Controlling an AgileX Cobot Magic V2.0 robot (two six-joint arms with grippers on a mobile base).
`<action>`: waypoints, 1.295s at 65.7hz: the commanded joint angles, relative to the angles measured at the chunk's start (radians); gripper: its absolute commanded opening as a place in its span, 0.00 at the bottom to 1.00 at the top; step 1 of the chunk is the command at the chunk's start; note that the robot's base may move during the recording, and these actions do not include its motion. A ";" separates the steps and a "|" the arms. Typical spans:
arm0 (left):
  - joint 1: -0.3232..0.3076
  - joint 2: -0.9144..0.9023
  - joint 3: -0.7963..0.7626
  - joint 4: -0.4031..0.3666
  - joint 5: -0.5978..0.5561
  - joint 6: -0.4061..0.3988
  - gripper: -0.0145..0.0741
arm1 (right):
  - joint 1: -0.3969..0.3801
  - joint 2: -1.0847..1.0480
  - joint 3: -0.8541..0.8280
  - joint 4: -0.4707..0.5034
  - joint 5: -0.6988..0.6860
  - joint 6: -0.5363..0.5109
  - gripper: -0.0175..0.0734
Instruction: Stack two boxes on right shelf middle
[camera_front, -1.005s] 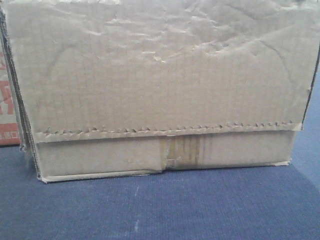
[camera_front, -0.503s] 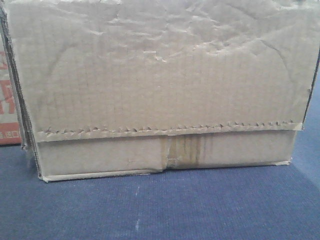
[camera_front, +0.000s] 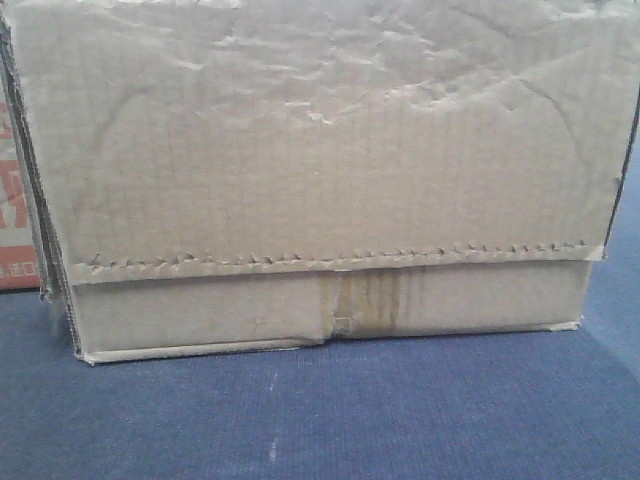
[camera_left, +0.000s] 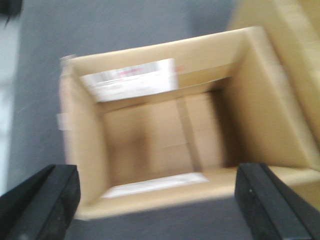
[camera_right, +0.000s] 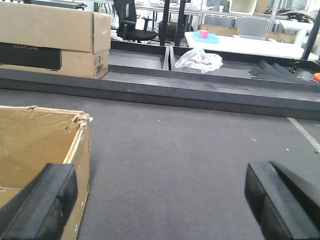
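The wrinkled carton (camera_front: 320, 150) rests on the blue carpet (camera_front: 320, 420) in the front view, with no visible shift from half a second ago. The left gripper (camera_left: 157, 187) is spread wide and empty above an open carton (camera_left: 165, 135), which is blurred. The right gripper (camera_right: 160, 192) is likewise wide apart and empty, just beside a torn-cornered carton (camera_right: 45, 145).

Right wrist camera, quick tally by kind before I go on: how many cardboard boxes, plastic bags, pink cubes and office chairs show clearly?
Cardboard boxes: 3, the open box near left and the two closed cartons farther back
Plastic bag: 1
Pink cube: 1
Office chair: 1
Total: 6
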 joint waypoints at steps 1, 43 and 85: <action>0.072 0.075 -0.086 -0.034 0.053 0.057 0.76 | 0.009 0.001 -0.008 -0.007 -0.007 -0.002 0.82; 0.151 0.458 -0.132 -0.080 0.038 0.171 0.76 | 0.013 0.003 -0.008 -0.007 -0.002 -0.002 0.82; 0.151 0.426 -0.134 -0.072 0.051 0.125 0.04 | 0.013 0.003 -0.008 -0.007 0.007 -0.002 0.82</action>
